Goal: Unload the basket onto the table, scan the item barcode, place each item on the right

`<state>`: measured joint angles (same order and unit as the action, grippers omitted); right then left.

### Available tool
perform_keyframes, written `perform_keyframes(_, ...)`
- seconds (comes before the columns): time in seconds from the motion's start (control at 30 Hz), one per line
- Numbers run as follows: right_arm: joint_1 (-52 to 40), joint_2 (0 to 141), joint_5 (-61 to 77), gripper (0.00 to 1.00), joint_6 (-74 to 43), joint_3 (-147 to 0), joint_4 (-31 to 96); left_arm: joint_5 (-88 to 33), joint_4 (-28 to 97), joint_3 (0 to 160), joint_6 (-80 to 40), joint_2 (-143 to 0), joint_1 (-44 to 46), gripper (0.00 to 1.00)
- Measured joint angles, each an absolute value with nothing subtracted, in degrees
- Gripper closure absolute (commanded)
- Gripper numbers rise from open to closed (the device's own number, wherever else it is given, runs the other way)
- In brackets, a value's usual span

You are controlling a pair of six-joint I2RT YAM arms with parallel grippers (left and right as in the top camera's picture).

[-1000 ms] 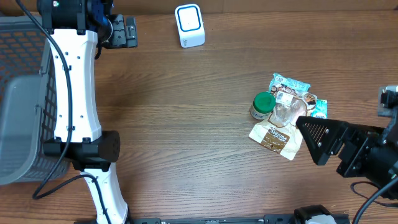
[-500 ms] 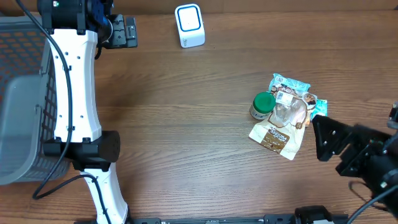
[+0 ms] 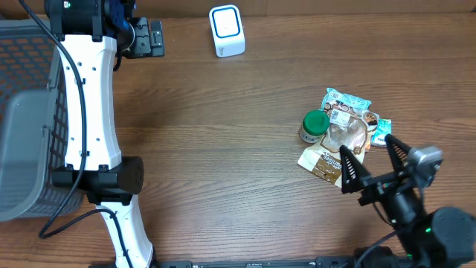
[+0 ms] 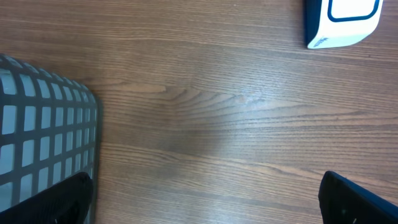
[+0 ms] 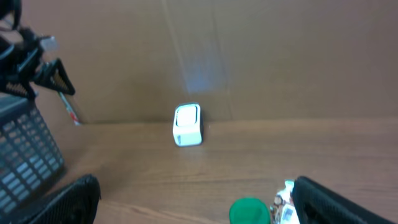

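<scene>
- A grey mesh basket [image 3: 22, 112] sits at the far left, close beside the left pincer on its left side
- The left pincer [image 4: 204, 186] hovers over the bare wooden table [image 3: 223, 149], both fingers spread wide with nothing between them
- A white scanner [image 3: 226, 30] with a blue outline stands ahead and to the right of the left pincer, and far across the table from the right pincer
- A small pile of groceries lies just ahead of the right pincer: a green-lidded jar [image 3: 315, 125] to its left, a teal packet [image 3: 346, 99] farthest off, a clear bag [image 3: 346, 135] in the middle, and a brown pouch [image 3: 325, 164] nearest its left fingertip
- The right pincer [image 3: 366, 149] is spread wide and empty, its tips high above the table, well clear of the pile
- The pouch looks light, soft and slippery, likely to crumple; a sealed edge seems the safest hold, leaving the barcode uncovered
- The jar looks stiff and heavier; a hold across its sides would suit
</scene>
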<state>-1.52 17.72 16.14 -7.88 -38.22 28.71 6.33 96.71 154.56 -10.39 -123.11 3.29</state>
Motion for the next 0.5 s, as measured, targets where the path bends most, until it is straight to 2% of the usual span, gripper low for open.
perform_keyframes(0.27, -1.5, 8.1, 18.0, 0.00, -7.2, -16.8, 9.3, 6.3, 96.7, 154.6, -10.4, -123.1, 3.3, 0.00)
perform_keyframes(0.5, -1.5, 4.7, 18.0, 0.00, -6.2, -6.8, 5.2, 6.3, 96.7, 154.6, -10.4, -123.1, 3.3, 0.00)
